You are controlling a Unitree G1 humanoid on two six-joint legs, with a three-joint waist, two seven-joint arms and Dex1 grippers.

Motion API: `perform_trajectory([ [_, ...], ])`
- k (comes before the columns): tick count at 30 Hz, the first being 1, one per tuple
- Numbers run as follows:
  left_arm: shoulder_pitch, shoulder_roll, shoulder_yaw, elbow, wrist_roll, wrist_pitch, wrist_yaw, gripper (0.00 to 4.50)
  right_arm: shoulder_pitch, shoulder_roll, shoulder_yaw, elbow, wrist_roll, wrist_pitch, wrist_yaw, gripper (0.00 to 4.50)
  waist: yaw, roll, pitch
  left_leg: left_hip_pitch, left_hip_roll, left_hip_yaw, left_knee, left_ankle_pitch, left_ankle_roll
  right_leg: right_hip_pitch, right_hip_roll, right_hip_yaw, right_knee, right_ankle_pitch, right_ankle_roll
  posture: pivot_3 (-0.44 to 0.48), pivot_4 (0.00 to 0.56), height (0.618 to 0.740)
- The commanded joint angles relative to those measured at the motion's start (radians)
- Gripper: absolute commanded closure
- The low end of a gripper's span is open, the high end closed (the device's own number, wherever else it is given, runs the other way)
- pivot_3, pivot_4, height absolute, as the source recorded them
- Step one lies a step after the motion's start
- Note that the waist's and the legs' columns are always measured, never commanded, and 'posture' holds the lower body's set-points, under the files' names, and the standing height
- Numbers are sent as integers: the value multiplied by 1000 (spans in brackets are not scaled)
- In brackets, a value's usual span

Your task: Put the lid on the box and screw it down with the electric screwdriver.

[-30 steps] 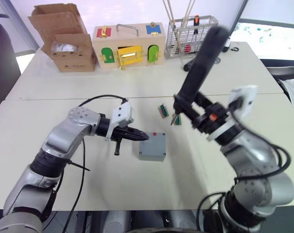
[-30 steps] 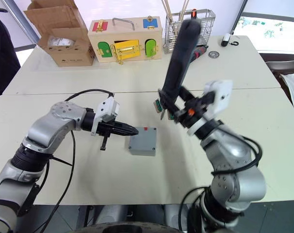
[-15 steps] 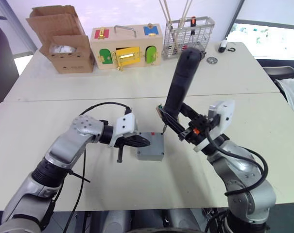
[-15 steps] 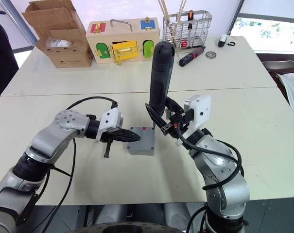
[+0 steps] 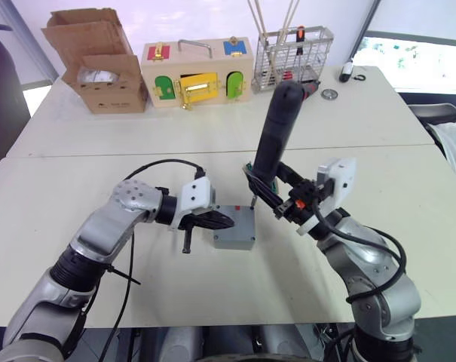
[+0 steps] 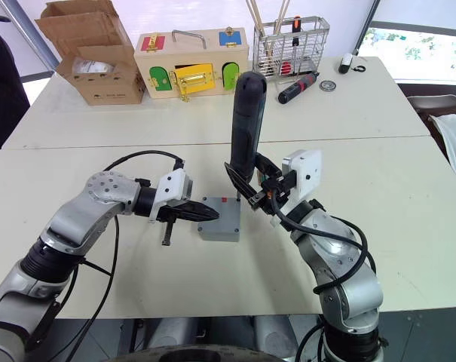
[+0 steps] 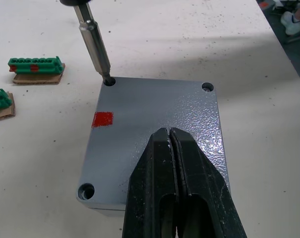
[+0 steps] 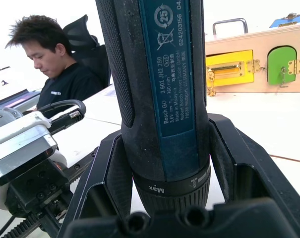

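The grey lid [image 7: 154, 109], with a small red mark [image 7: 102, 119], lies on the grey box [image 5: 234, 241] at the table's middle. My left gripper [image 7: 169, 131] is shut, its tips resting on the lid's top, as the head view also shows for the left gripper [image 5: 226, 222]. My right gripper [image 5: 279, 196] is shut on the black electric screwdriver [image 5: 276, 128], held nearly upright. The screwdriver's metal bit [image 7: 94, 44] sits in a corner screw hole [image 7: 108, 81] on the side of the red mark. Open screw holes show at two other corners.
Two green terminal blocks [image 7: 34, 67] lie just beyond the box. At the table's back stand a cardboard carton [image 5: 99, 60], a wooden box with coloured doors [image 5: 197, 72] and a wire basket [image 5: 292, 49]; a hand screwdriver [image 6: 297, 87] lies nearby. A person [image 8: 55, 59] sits behind.
My right arm has lowered the electric screwdriver and brought it left, from above the table to the lid's corner hole. The left gripper has stayed shut at the lid.
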Motion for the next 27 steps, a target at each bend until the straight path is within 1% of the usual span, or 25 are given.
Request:
perform_trajectory([
  [1,11,6,-16,13,22,9,2,4500,10,-14,21,-25,29,-31,6,2664,0,0,0,0,0,0,0,0,0,0,0,0,0,0,0,0,150,740],
  [5,12,5,-18,13,24,8,4,4500,25,-39,53,-2,14,-50,5,2664,0,-1,0,2,0,0,0,0,1,2,0,0,0,0,0,0,150,740],
  [9,13,3,-25,19,35,-1,7,4500,29,-83,102,52,-39,-69,-3,2664,-1,-2,-2,3,0,0,-1,-1,1,3,0,0,-1,0,0,0,150,740],
  [11,17,3,-31,21,42,-7,8,4500,23,-85,109,78,-48,-71,-18,2664,-1,-3,-3,7,1,-1,-2,-1,2,8,1,0,-4,0,0,0,150,740],
  [13,22,3,-36,22,46,-12,10,4500,19,-87,111,99,-58,-72,-32,2664,0,-4,-5,16,1,-1,-5,-2,4,18,1,-1,-8,0,0,0,150,740],
  [14,25,3,-39,22,50,-15,11,4500,21,-89,112,105,-56,-73,-34,2664,0,-5,-6,18,1,-1,-5,-2,4,20,1,-1,-9,0,0,0,150,740],
  [27,44,-1,-54,19,63,-16,23,4500,89,-126,147,136,-44,-131,-7,2664,16,-11,-18,19,1,-2,-5,-3,5,21,1,-1,-9,0,0,0,150,740],
])
